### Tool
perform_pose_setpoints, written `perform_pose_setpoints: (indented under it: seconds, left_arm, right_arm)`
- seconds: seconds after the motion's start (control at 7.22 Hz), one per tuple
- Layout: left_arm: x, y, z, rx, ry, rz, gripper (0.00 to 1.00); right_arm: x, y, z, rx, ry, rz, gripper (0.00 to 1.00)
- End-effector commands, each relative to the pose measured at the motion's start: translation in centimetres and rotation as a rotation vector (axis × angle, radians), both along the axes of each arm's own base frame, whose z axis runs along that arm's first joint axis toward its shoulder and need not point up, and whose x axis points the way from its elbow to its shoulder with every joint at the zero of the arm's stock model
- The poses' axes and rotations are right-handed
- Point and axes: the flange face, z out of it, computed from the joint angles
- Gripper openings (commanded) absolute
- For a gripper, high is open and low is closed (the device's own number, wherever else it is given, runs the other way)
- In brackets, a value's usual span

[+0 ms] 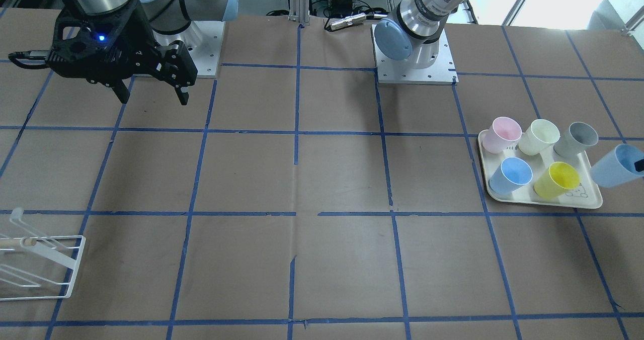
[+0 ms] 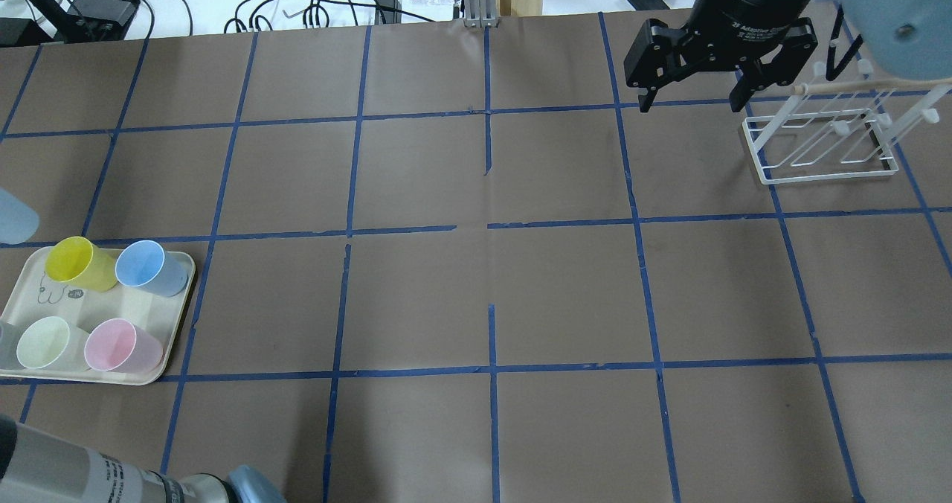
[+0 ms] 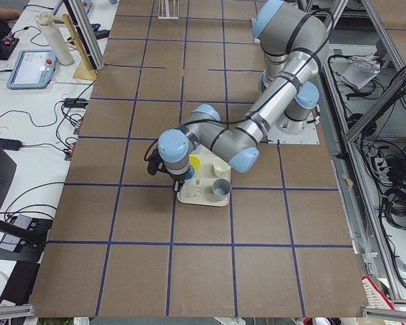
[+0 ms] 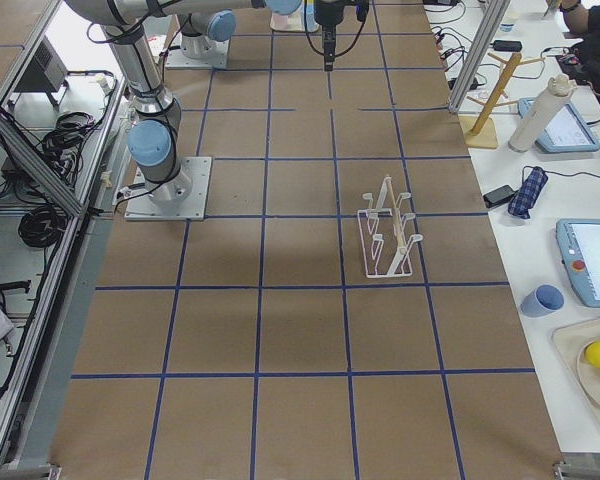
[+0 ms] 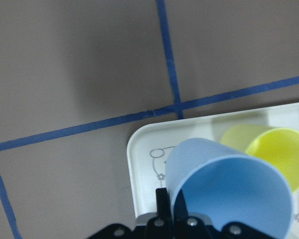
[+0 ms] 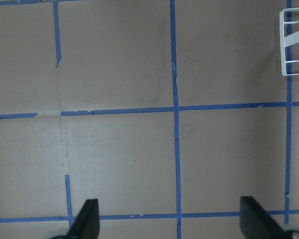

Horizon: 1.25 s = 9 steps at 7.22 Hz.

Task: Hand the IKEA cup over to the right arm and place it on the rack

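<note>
The pale blue cup (image 5: 229,194) hung tilted in the left arm's fingers (image 5: 162,201), lifted off the tray (image 1: 543,201) near its drawn-on corner. One finger showed on the outside of the wall at the rim. The other showed inside the mouth, so the hold looked like a pinch on the wall rather than a clasp round the body.

It was a thin, smooth plastic tumbler, likely very light, a little springy under pressure and inclined to slip. It was not fragile (a drop would more likely cost position than break it). With the rim taken, the free tapered body toward the base seemed the sensible place for the second hold, across its width and squeezed only gently.

Five other cups stood on the tray: yellow (image 1: 557,179), deeper blue (image 1: 512,175), pink (image 1: 502,134), cream (image 1: 539,136) and grey (image 1: 577,139).

Well apart across the brown tabletop (image 1: 327,179), the right arm's fingers (image 6: 89,221) were spread wide and held nothing. They hovered near the white wire rack (image 2: 818,146), which had no cup on it. The handover therefore seemed not yet begun.
</note>
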Motion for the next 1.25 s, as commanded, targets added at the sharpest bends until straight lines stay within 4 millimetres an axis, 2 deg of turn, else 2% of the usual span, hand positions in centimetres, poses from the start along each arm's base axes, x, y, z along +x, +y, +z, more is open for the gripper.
perform_pose_setpoints:
  seconds: [0.0,0.14,0.28,0.42,0.55,0.69,0.83,0.97,1.11]
  left_arm:
    - [-12.5,-2.0,6.7,0.097,0.028,0.067,0.00]
    - [-19.2,-2.0,8.2,0.142,0.072,0.082,0.00]
    - [-25.8,-1.5,9.2,0.180,0.202,0.179,0.00]
    - [-31.3,-1.0,7.7,0.212,0.301,0.164,0.00]
    - [-36.9,0.4,4.9,0.264,0.417,0.139,0.00]
    - [-41.1,2.1,3.1,0.280,0.578,0.166,0.00]
    - [-43.1,2.9,1.9,0.265,0.798,0.249,0.00]
    - [-44.8,4.4,1.2,0.257,0.938,0.311,0.00]
    - [-47.0,6.3,-0.4,0.267,1.087,0.395,0.00]
  right_arm:
    - [-0.5,0.0,0.3,-0.002,0.000,-0.008,1.00]
    - [-1.0,0.2,0.7,-0.010,0.003,0.002,1.00]
    - [-1.9,0.2,0.7,0.010,-0.016,-0.009,1.00]
    - [-2.8,0.2,1.3,0.031,-0.102,-0.029,1.00]
    - [-4.8,0.3,1.8,0.052,-0.113,-0.043,1.00]
    - [-5.8,0.5,2.3,0.051,-0.139,-0.057,1.00]
    - [-7.3,0.1,2.3,0.049,-0.214,-0.080,1.00]
    - [-9.0,0.0,2.2,0.068,-0.300,-0.101,1.00]
    - [-10.5,0.0,2.0,0.085,-0.389,-0.121,1.00]
